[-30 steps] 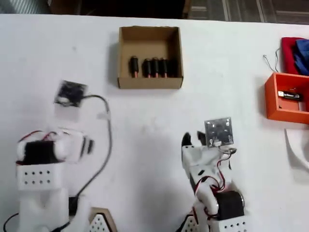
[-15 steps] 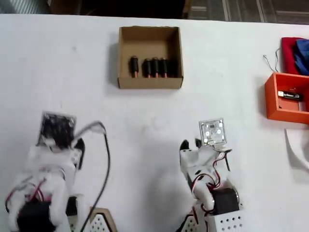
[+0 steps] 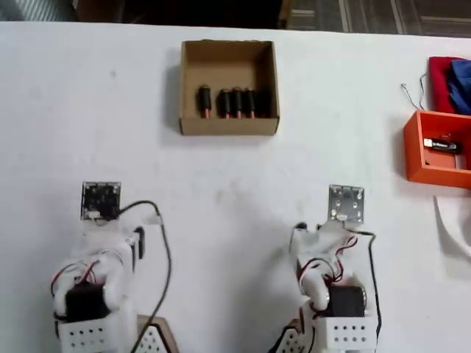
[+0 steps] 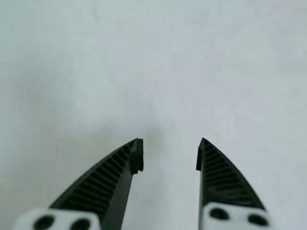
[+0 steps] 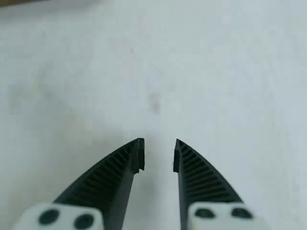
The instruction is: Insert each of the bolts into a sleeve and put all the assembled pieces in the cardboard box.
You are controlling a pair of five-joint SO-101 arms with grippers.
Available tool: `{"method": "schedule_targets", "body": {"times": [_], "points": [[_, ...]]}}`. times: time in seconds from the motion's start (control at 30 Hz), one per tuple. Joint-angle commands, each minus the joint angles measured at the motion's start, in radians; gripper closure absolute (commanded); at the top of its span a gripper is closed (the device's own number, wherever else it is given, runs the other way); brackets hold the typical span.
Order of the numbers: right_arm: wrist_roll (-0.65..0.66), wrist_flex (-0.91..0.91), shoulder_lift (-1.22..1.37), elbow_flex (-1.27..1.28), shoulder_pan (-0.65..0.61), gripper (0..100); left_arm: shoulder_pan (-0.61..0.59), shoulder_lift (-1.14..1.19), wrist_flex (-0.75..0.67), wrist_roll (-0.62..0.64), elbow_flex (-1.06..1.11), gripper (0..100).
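Several assembled pieces (image 3: 229, 102) lay in the far cardboard box (image 3: 229, 127); left gripper (image 4: 168, 155) and right gripper (image 5: 159, 155) were held parted.

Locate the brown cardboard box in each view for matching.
High view: the brown cardboard box, holding black-and-copper assembled pieces, sits on the white table's far side.
Left wrist view: bare table beyond the left gripper's open jaws.
Right wrist view: a brown strip beyond the right gripper's jaws, possibly the box; cannot tell.
Shared landmark: the white table.
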Motion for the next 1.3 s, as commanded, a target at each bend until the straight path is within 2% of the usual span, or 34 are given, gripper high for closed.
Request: {"method": "schedule_targets", "body": {"times": [0.0, 0.17, 0.33, 0.43, 0.57, 0.6, 0.67, 0.9, 1.27], "points": [[0.046, 0.025, 0.001, -0.015, 0.068, 90.4, 0.025, -0.017, -0.034, 0.017, 0.059, 80], [0.046, 0.064, 0.001, -0.02, 0.073, 90.4, 0.123, -0.017, -0.028, 0.017, 0.097, 80], [0.046, 0.124, 0.001, 0.002, -0.022, 90.1, 0.269, -0.017, 0.009, 0.017, 0.099, 80], [0.046, 0.139, 0.001, 0.028, -0.093, 90.4, 0.253, -0.017, 0.008, 0.017, 0.099, 83], [0.046, 0.139, 0.001, 0.028, -0.11, 90.7, 0.226, -0.015, 0.006, 0.017, 0.099, 97], [0.044, 0.139, 0.001, 0.028, -0.11, 92.3, 0.219, -0.015, 0.006, 0.017, 0.099, 98], [0.044, 0.139, 0.001, 0.028, -0.11, 98.6, 0.193, -0.015, 0.006, 0.017, 0.099, 96], [0.046, 0.139, 0.001, 0.028, -0.107, 97.8, 0.101, -0.014, 0.006, 0.017, 0.099, 97], [0.041, 0.139, 0.001, 0.028, -0.104, 97.8, 0.098, -0.014, 0.006, 0.015, 0.099, 97]]}}
